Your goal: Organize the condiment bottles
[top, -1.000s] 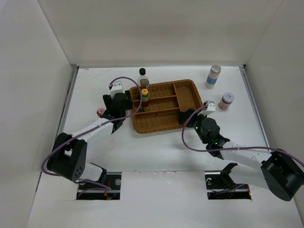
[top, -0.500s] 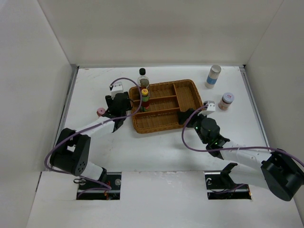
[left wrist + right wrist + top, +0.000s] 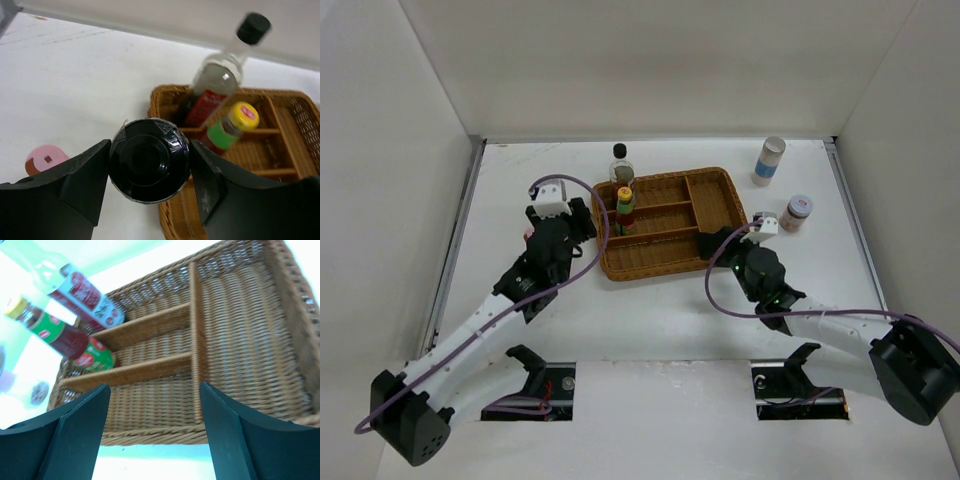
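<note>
My left gripper [image 3: 149, 165] is shut on the dark shaker [image 3: 149, 160], gripping its black lid just left of the wicker tray [image 3: 280, 150]. In the top view the left gripper [image 3: 586, 222] covers the shaker. The tall clear black-capped bottle [image 3: 620, 161] and the yellow-capped red bottle [image 3: 625, 208] stand in the tray's left compartments. The pink-lidded jar [image 3: 46, 157] sits on the table left of the gripper. The white blue-label bottle [image 3: 769, 160] and the purple-lidded jar [image 3: 798, 211] stand right of the tray. My right gripper [image 3: 722, 246] is open and empty at the tray's front right edge.
The wicker tray [image 3: 710, 200] has several compartments divided by wicker walls; those on the right hold nothing. White walls enclose the table on three sides. The left arm's purple cable arcs over the tray's left edge.
My left arm has swung and its wrist has shifted, now covering most of the pink-lidded jar in the top view. The right arm has barely moved.
</note>
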Tool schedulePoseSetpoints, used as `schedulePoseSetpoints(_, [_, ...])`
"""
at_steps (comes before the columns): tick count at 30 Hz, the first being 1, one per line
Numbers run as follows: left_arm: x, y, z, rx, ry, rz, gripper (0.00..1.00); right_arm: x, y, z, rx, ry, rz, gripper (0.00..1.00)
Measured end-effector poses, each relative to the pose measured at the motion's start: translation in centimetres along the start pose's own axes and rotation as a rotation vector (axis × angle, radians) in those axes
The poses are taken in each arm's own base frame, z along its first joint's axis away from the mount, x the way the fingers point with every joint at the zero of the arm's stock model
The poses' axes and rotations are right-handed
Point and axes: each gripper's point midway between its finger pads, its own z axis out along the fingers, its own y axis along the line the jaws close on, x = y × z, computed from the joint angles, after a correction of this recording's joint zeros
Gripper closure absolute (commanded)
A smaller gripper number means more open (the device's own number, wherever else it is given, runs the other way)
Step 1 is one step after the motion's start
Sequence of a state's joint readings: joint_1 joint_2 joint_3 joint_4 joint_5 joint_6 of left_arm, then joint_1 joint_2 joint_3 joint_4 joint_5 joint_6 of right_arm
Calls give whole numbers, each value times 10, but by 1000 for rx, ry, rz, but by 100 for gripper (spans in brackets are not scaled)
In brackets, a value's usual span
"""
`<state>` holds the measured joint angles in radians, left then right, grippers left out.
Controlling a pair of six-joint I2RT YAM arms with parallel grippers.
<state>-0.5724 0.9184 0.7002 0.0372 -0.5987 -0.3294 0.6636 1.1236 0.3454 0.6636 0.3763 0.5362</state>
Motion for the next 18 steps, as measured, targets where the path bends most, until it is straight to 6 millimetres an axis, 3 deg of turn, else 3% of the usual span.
schedulePoseSetpoints(8, [35,-26,-46,131,146,107,65,-8,-23,0,72,-36,29,21])
schedulePoseSetpoints(13, [49,-84,-51,260,190,154,65,-17,-39,-2,117,-67,53,19])
schedulePoseSetpoints(15, [54,-113,-49,315,198,165,65,-22,-44,-4,136,-88,67,0])
schedulePoseSetpoints(18, [63,-146,-41,371,207,172,66,-32,-50,-9,168,-123,81,0])
